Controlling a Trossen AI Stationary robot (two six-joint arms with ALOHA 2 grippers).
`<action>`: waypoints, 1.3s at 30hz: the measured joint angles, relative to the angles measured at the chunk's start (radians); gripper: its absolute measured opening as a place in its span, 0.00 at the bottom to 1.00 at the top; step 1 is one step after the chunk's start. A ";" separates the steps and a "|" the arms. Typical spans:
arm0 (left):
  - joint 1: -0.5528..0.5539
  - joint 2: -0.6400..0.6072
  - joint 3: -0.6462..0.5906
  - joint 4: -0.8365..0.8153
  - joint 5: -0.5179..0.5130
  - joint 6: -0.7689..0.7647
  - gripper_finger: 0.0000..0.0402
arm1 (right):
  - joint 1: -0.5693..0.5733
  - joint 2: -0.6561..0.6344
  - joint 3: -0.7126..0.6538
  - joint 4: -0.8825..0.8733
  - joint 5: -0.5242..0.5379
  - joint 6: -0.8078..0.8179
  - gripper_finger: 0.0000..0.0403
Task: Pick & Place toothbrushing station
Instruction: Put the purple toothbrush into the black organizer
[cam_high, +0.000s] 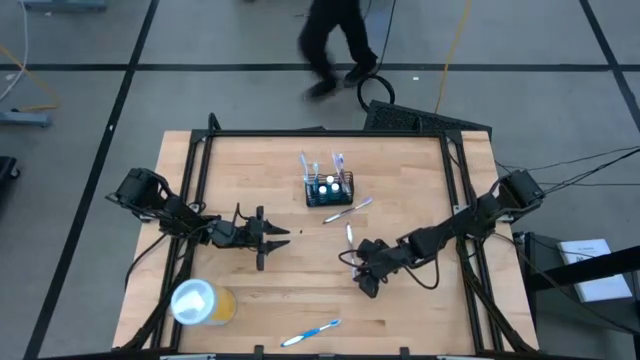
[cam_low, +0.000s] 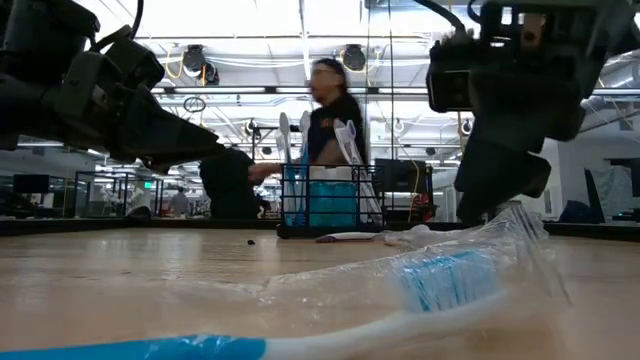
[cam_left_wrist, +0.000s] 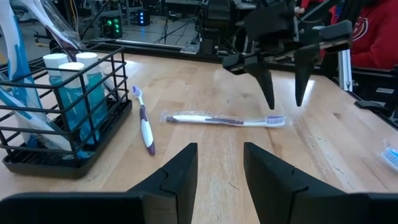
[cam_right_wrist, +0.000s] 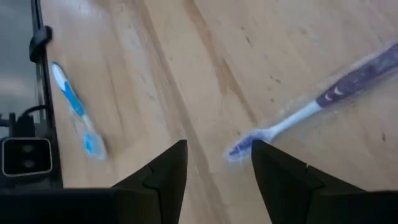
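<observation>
A wooden surface (cam_high: 400, 300) stands on a grey floor, where a person (cam_high: 335, 45) walks past its far edge. At the left near corner lies a yellow cup (cam_high: 200, 302). The left claw (cam_high: 270, 237) hovers left of centre, fingers narrowly parted, holding nothing. Near the far edge, at the middle, stands the toothbrushing station (cam_high: 329, 189) — toothbrushes upright in it, two loose purple ones (cam_high: 349, 209) just beside it. A blue toothbrush (cam_high: 310, 332) lies by the near edge. The right claw (cam_high: 364, 281) — open, empty — hangs over the nearer purple brush.
</observation>
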 joint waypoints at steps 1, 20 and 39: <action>0.000 0.000 0.000 0.000 0.001 -0.002 0.33 | -0.004 0.000 0.005 -0.005 0.000 0.006 0.43; 0.000 0.000 0.000 0.006 0.017 0.002 0.33 | -0.058 0.234 0.144 -0.083 -0.099 0.020 0.40; -0.004 0.000 0.033 0.046 0.081 -0.009 0.33 | 0.044 0.264 0.359 -0.753 0.064 -0.114 0.00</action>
